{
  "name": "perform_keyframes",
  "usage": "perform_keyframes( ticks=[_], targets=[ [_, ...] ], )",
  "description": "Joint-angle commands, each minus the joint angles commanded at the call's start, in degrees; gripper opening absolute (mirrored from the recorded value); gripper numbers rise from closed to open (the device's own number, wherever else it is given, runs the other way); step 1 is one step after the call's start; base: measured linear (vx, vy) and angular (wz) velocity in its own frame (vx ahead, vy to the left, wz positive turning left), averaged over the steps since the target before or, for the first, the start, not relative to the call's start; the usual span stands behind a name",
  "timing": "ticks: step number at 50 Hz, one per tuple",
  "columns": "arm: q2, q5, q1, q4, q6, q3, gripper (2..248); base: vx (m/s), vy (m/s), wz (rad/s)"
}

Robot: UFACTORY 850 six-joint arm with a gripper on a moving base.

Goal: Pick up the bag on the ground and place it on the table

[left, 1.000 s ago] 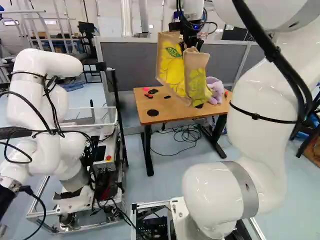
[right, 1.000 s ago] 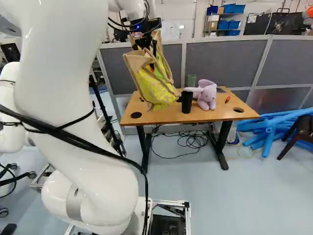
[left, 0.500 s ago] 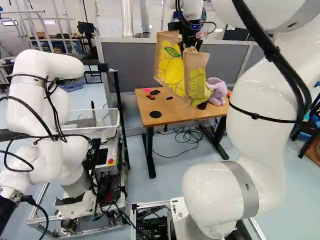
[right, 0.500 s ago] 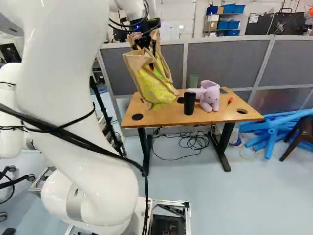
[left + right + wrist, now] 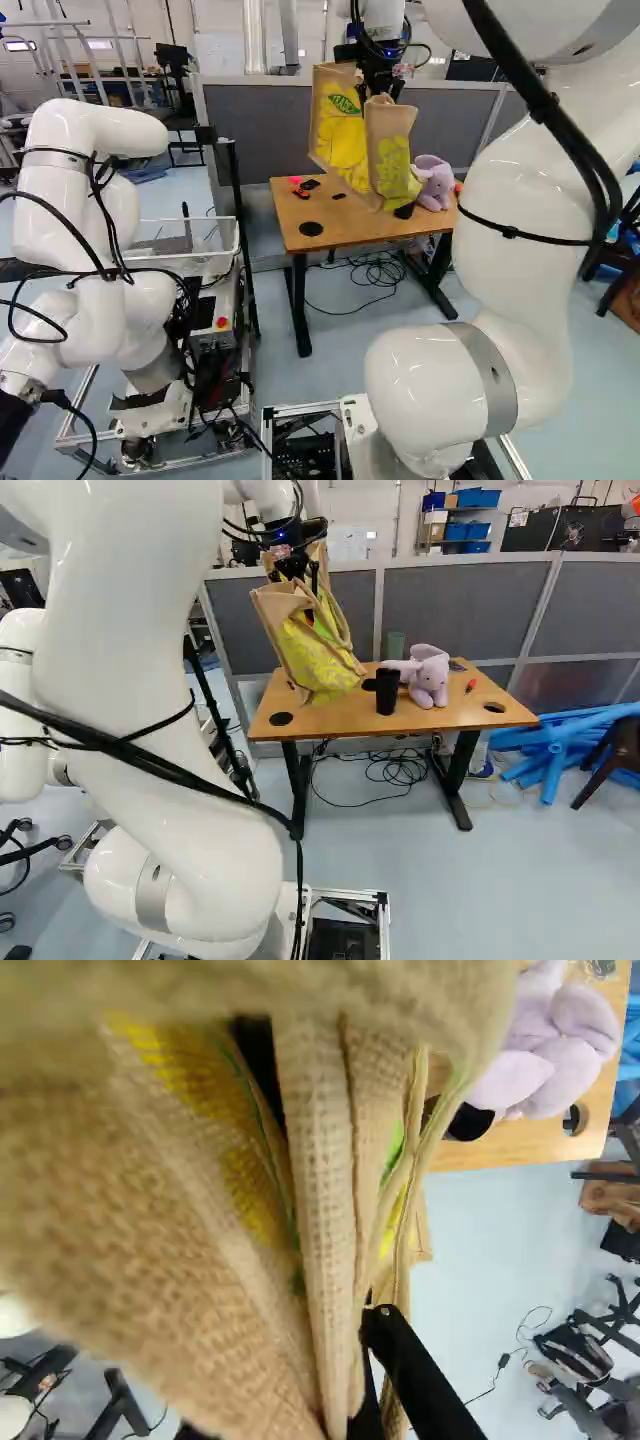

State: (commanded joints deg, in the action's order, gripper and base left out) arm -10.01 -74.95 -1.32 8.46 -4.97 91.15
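1. A black gripper is clamped on the upper fabric of a burlap shopping bag, twelve o'clock from the bag's body in the left base view
2. The yellow-printed bag hangs at a tilt, its lower end overlapping the wooden table in both base views; whether it touches the wood cannot be told
3. In the right base view, a black cup stands upright on the table at four o'clock from the bag, with a lilac toy elephant just beside it, between three and four
4. A red-tipped tool lies past the elephant, near three o'clock, while a black disc sits toward seven
5. Loose cables coil on the floor under the table at five o'clock, and blue tubes lie piled well apart at four
6. In the left base view, another robot stands between eight and nine o'clock from the bag, near a white bin
7. A grey partition runs behind the table
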Motion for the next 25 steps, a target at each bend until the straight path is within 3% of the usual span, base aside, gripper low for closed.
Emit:
perform_keyframes(
  ticks=[25],
  targets=[
    [0.0,0.0,0.0,0.0,-14.84,0.0,22,0.0,0.0,0.0]
  ],
)
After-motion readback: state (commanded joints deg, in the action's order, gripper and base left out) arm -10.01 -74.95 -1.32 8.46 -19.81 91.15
